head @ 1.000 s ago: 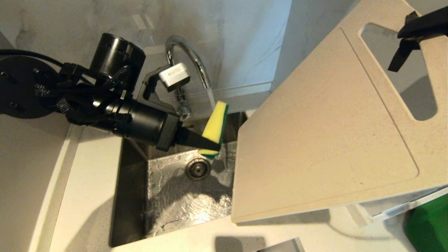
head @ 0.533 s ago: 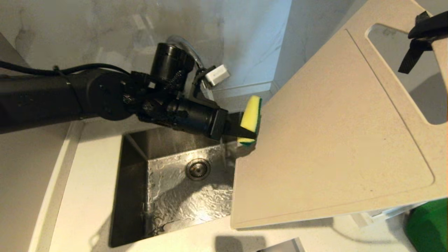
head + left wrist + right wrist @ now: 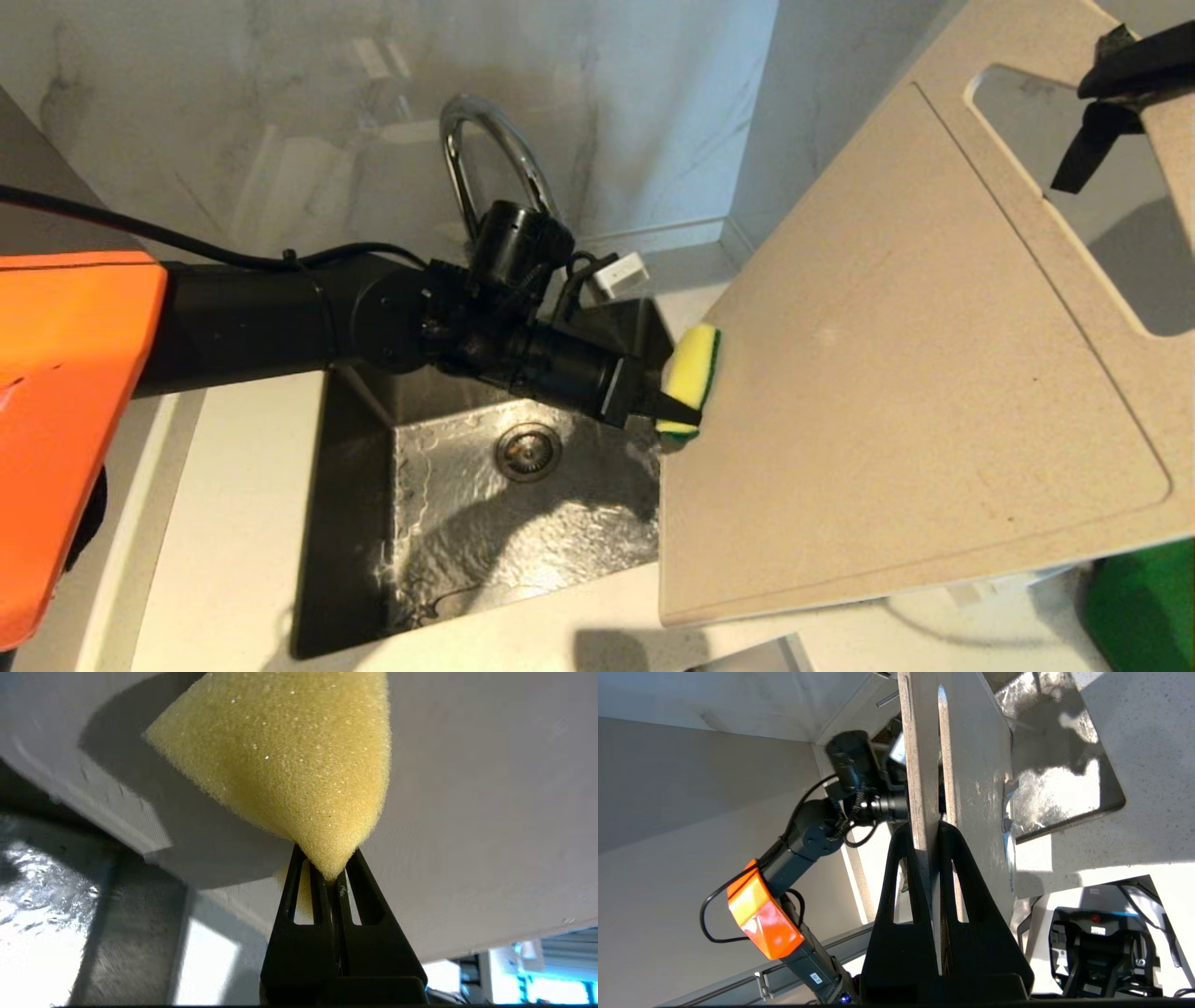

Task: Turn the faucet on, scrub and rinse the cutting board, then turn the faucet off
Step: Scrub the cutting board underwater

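Left gripper (image 3: 680, 411): jaws clenched on the lower corner of a small yellow sponge with a green scouring face (image 3: 693, 373), pinching the foam to a point so that the broad body stands free. The green face is turned toward the near edge of the large cream-white rectangular plastic cutting board (image 3: 896, 401) and appears to touch it, a placement that suits the scrubbing step.

Right gripper (image 3: 937, 830): jaws clamped on the board's rim beside the elongated handle cut-out (image 3: 1074, 187), holding the board tilted, its lower corner over the stainless-steel sink (image 3: 355, 523). This slant probably lets runoff drain into the basin rather than onto the pale tabletop (image 3: 233, 523).

Behind the left arm rises the tall chrome gooseneck faucet (image 3: 485, 140); its outlet is hidden by the wrist, so the stream cannot be seen, though the sink floor around the round drain (image 3: 528, 452) glistens wet. Scrubbing seems just begun; rinsing and shutting off remain. A green object (image 3: 1144, 607) sits at the lower right.
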Robot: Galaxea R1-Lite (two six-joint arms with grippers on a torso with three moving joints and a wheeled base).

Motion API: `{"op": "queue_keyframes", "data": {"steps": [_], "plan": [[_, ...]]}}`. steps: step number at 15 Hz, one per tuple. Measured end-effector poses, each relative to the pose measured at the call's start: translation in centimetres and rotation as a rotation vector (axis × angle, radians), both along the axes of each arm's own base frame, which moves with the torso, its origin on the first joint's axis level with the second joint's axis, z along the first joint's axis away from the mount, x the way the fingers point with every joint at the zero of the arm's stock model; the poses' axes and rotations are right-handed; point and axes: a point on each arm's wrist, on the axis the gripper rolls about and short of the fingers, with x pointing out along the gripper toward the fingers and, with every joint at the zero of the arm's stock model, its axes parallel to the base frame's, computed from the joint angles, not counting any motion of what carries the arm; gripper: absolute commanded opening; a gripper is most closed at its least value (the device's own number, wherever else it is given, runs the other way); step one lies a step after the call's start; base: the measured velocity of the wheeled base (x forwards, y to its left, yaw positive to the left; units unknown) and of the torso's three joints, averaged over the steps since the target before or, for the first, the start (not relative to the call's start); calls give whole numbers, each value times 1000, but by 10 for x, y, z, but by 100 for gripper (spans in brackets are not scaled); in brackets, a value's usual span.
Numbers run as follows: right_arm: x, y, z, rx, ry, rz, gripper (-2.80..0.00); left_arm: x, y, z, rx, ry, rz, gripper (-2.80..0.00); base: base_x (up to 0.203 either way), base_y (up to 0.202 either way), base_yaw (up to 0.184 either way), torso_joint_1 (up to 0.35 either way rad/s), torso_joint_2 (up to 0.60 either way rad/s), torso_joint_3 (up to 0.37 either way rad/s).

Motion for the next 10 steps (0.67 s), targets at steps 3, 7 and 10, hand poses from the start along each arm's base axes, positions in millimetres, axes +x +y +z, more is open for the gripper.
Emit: {"op": "queue_keyframes", "data": {"steps": [3,7,10], "plan": [[4,1,-1,-2,7,0,-280,1,13,-12,45,45,18,-280,0,0,0,0,0,0],[10,3,-1,-1,8,2,-280,-6,42,-29,112,91,35,-280,0,0,0,0,0,0],[14,5,-2,-2,15,2,-280,-21,68,-33,148,123,53,-280,0,0,0,0,0,0]]}}
